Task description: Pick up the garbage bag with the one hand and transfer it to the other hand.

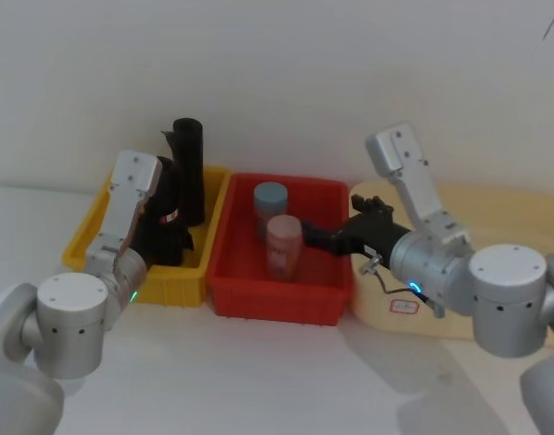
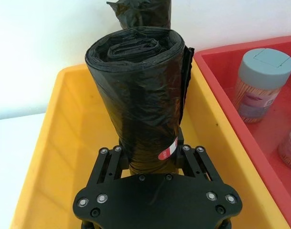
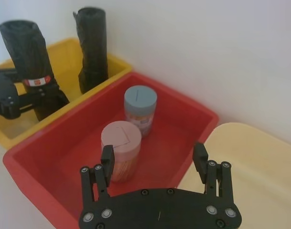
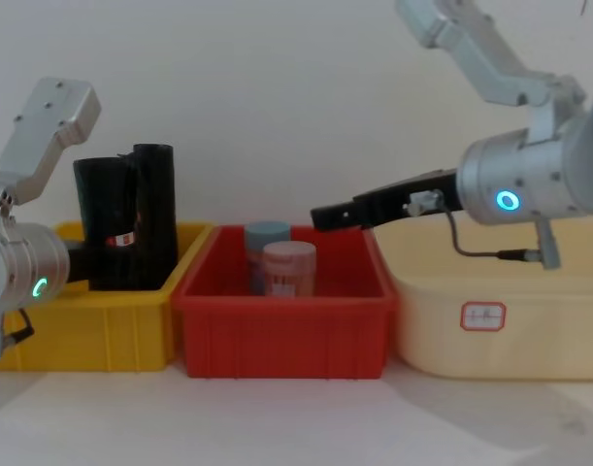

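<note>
Upright in the yellow bin (image 2: 55,124), the garbage bag (image 2: 135,95), clamped low between the fingers of the left gripper (image 2: 151,149), one finger on each side, level with the label (image 2: 168,151). Just behind, a plain black roll (image 2: 145,12), also upright. Tall black cylinder of tightly wound, glossy, wrinkled plastic; spiral layers at the top end; small red-and-white band near the bottom. Right gripper (image 3: 154,155) over the right side of the red bin (image 3: 40,181), fingers spread apart, touching nothing.
</note>
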Action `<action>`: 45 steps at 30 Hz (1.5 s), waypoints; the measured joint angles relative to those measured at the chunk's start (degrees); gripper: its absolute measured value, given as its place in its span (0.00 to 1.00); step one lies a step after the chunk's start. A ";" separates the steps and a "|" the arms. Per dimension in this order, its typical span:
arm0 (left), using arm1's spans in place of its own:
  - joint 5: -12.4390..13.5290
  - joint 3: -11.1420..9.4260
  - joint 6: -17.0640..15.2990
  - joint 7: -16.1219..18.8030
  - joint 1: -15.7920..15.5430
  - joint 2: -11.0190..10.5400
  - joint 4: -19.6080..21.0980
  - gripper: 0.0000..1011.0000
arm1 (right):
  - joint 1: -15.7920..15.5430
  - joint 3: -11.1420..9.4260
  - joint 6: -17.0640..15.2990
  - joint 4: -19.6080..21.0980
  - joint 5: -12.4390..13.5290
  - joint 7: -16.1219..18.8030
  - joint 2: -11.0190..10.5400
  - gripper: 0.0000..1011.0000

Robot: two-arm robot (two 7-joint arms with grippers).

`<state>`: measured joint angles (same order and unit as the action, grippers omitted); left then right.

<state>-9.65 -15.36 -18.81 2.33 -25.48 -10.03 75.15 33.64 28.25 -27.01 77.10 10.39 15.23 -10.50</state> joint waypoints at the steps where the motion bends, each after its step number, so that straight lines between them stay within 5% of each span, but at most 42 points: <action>1: 0.00 0.00 0.00 0.00 0.00 0.00 0.00 0.48 | 0.23 0.15 -0.26 -0.38 -0.11 0.09 0.18 0.99; 25: 0.00 0.00 -0.02 0.00 0.01 0.00 0.00 0.48 | 5.18 1.27 -3.30 -9.38 0.13 3.35 5.15 0.99; 45: 0.00 0.00 -0.02 0.00 0.00 0.00 0.00 0.48 | 8.20 1.54 0.63 -18.38 -0.95 3.81 8.46 0.99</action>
<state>-9.65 -15.36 -18.84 2.33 -25.48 -10.03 75.15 41.84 29.79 -26.38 58.72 9.45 19.04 -2.04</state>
